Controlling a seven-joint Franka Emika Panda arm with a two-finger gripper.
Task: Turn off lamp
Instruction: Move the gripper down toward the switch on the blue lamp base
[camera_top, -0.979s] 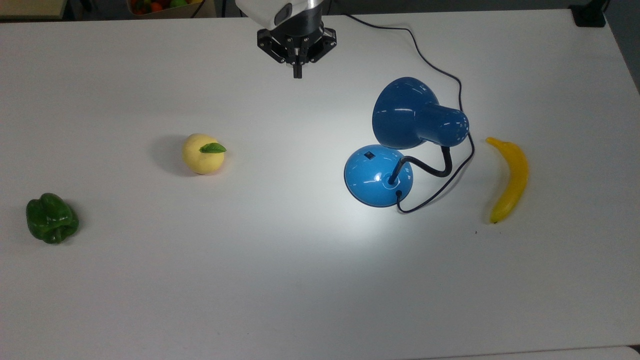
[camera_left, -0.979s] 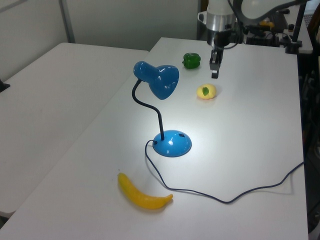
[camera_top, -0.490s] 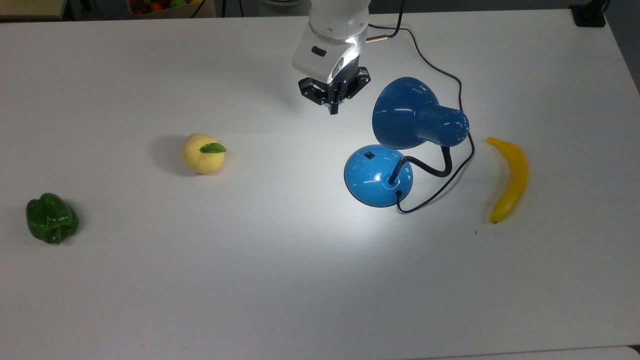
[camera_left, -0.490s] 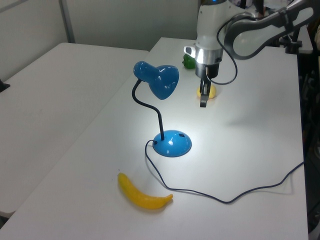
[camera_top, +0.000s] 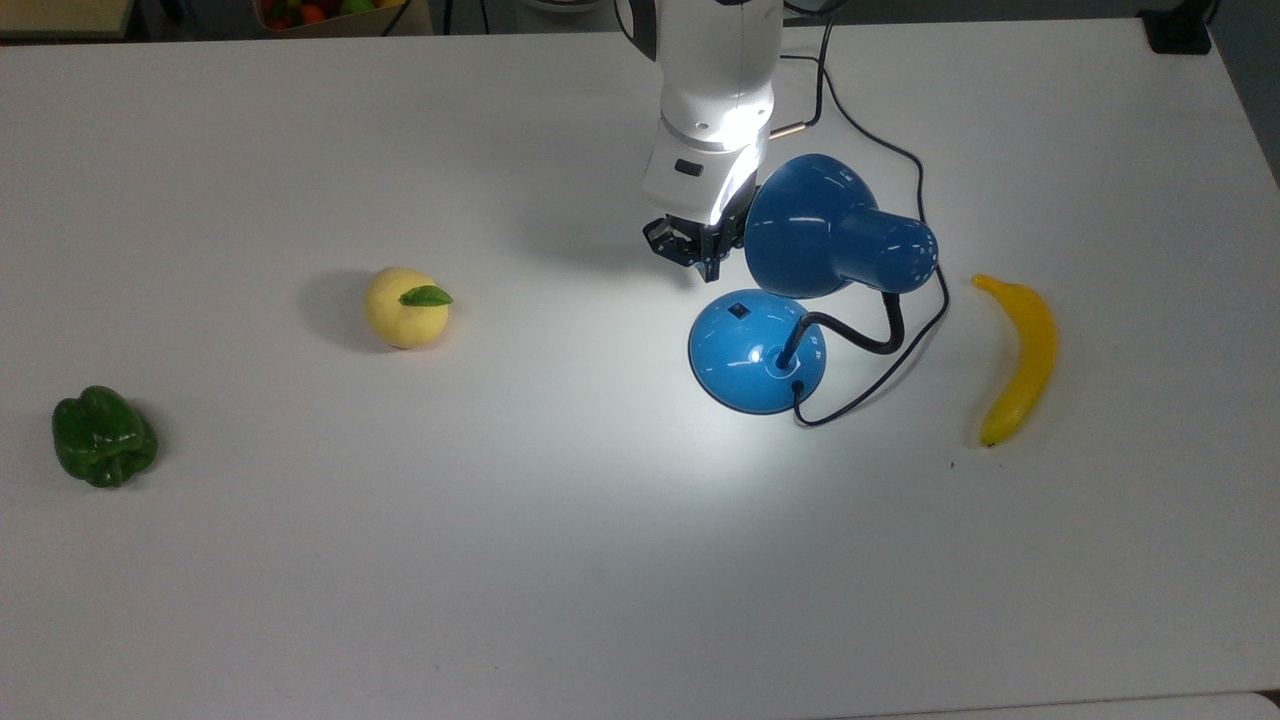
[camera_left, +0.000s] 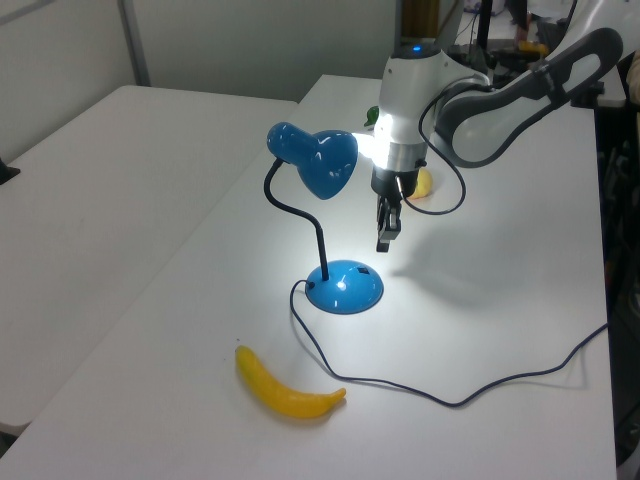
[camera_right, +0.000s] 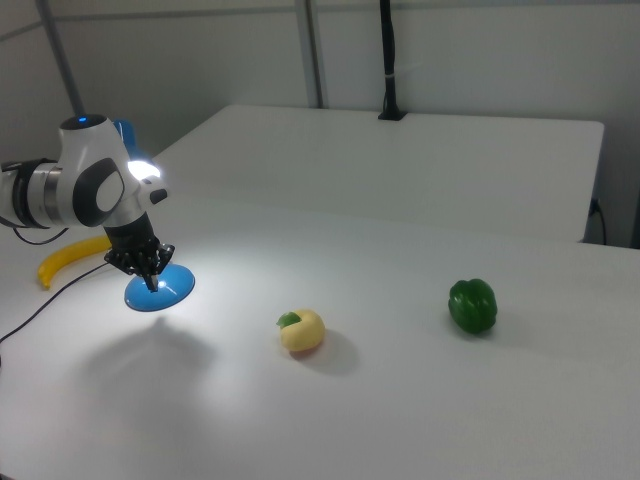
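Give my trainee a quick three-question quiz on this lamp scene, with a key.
1. True or false: the lamp is lit.
2. In the top view, which fruit lies to the right of the lamp: A) banana, B) green pepper, C) yellow apple?
3. Fill in: the gripper hangs over the table just short of the lamp's ____.

Key: 1 true, a bright pool surrounds the base. 2 A. 3 base, where the black switch sits.

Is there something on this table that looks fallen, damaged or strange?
Nothing stands out. The lamp stands upright and lit, and the banana, yellow fruit and green pepper lie intact and apart on the table.
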